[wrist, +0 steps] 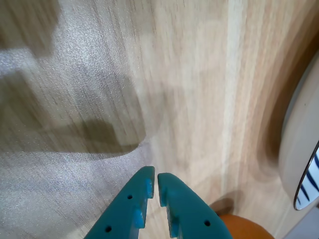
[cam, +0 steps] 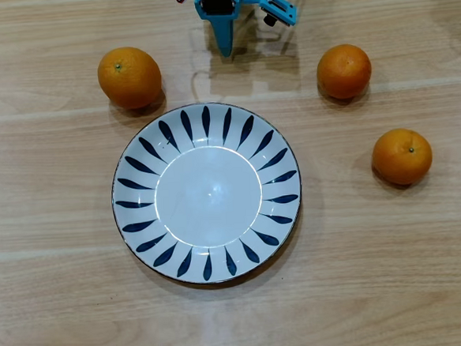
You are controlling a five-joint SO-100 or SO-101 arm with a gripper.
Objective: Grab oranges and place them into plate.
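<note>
In the overhead view the white plate with dark blue leaf strokes lies in the middle of the wooden table, with nothing on it. Three oranges rest on the table around it: a larger one at upper left, one at upper right, and one to the right. My teal gripper hangs at the top centre, just above the plate's far rim, shut and holding nothing. In the wrist view the gripper points at bare wood. An orange peeks in at the bottom right, and the plate at the right edge.
The light wooden tabletop stretches around the plate. The arm's shadow falls over the wood on the left of the wrist view.
</note>
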